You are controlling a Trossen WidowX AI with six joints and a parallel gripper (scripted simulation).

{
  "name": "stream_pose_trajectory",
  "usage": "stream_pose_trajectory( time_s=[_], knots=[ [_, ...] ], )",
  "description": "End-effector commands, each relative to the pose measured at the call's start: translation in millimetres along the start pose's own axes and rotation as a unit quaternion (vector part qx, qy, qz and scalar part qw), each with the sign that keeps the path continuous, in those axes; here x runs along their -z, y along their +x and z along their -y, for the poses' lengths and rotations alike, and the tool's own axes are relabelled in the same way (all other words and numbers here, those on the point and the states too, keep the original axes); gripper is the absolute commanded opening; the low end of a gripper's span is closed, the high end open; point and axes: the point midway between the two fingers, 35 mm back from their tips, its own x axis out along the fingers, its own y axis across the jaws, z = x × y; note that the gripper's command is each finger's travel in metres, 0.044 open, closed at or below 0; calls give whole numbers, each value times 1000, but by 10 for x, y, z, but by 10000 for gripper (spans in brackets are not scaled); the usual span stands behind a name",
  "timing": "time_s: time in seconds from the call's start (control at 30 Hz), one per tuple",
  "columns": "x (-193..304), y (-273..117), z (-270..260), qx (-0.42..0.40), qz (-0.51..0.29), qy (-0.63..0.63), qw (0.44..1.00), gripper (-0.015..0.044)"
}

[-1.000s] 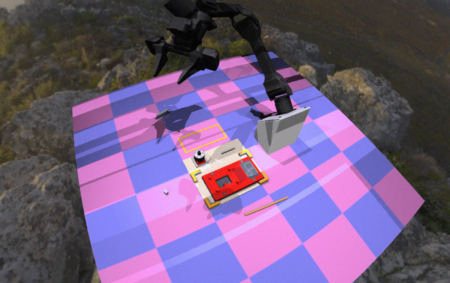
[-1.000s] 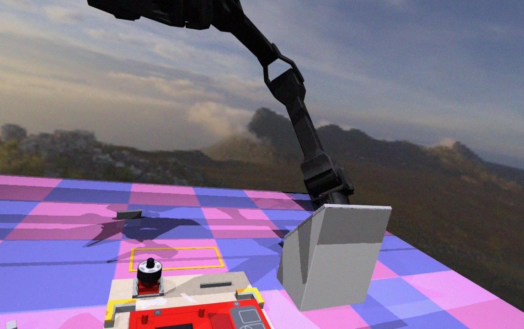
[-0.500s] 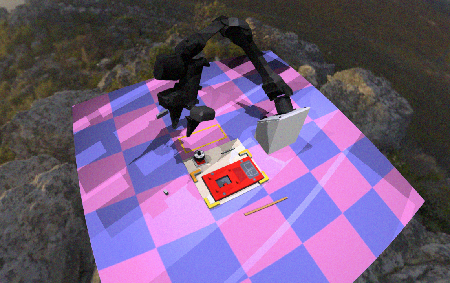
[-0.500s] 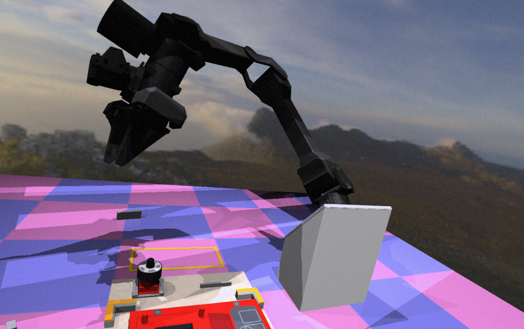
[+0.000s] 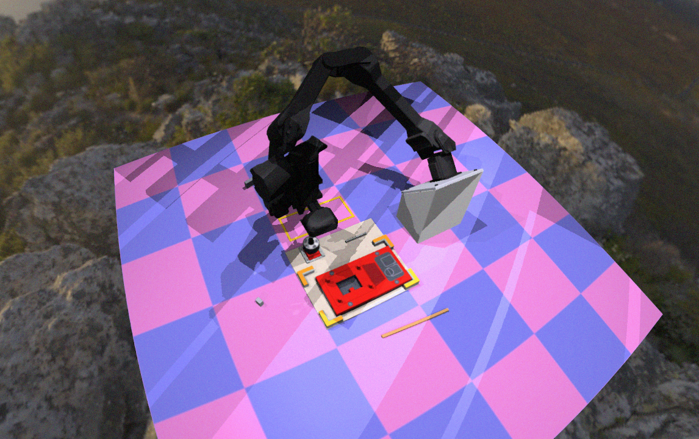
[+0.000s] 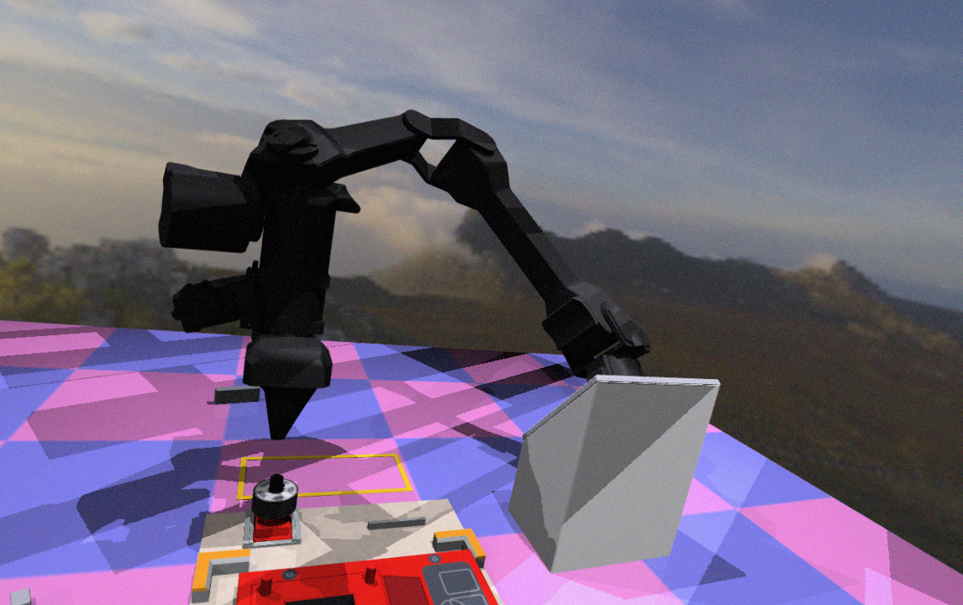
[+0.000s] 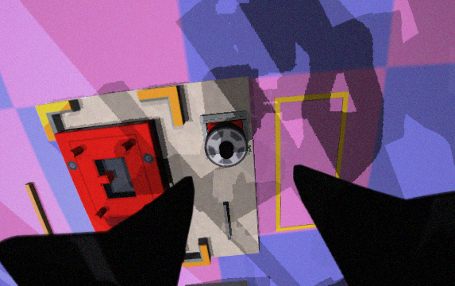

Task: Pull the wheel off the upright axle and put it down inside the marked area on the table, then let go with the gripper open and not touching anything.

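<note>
The wheel point(image 5: 311, 250) point(image 6: 274, 508) point(image 7: 215, 152), with a grey face and black tyre, sits on the upright black axle point(image 5: 311, 240) point(image 6: 276, 480) point(image 7: 226, 149) above a small red base. The axle's top sticks out through the hub. The yellow marked area point(image 5: 346, 206) point(image 6: 403, 473) point(image 7: 278, 159) lies beside the board, with no wheel in it. My gripper point(image 6: 278, 437) point(image 7: 243, 177) is open and empty, pointing down above and behind the wheel in the exterior view. The wheel shows beyond the gap between the fingertips in the wrist view. The top view hides the fingertips.
The wheel's base stands on a beige board point(image 5: 365, 226) point(image 7: 195, 99) with a red plate point(image 5: 327, 285) point(image 7: 86, 175) and raised corner brackets. A tall grey wedge point(image 5: 439, 213) point(image 6: 620, 481) stands right. An orange stick point(image 5: 415, 323) and small grey block point(image 5: 259, 301) lie in front; a dark bar point(image 6: 237, 395) lies behind.
</note>
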Motion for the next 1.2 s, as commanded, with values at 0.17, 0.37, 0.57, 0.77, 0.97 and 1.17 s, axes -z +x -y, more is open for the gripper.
stream_pose_trajectory(
  time_s=[0.17, 0.37, 0.57, 0.77, 0.97, 1.17],
  knots=[
    [58, 18, -125, 5, -3, 0, 1000, 300],
    [54, 56, -126, 5, -3, 0, 1000, 300],
    [39, 419, -127, 5, -3, 0, 1000, 300],
    [51, 763, -90, 7, -3, 0, 1000, 300],
    [55, 739, -75, 4, -5, 4, 1000, 221],
    [55, 739, -75, 4, -5, 4, 1000, 181]
  ],
)
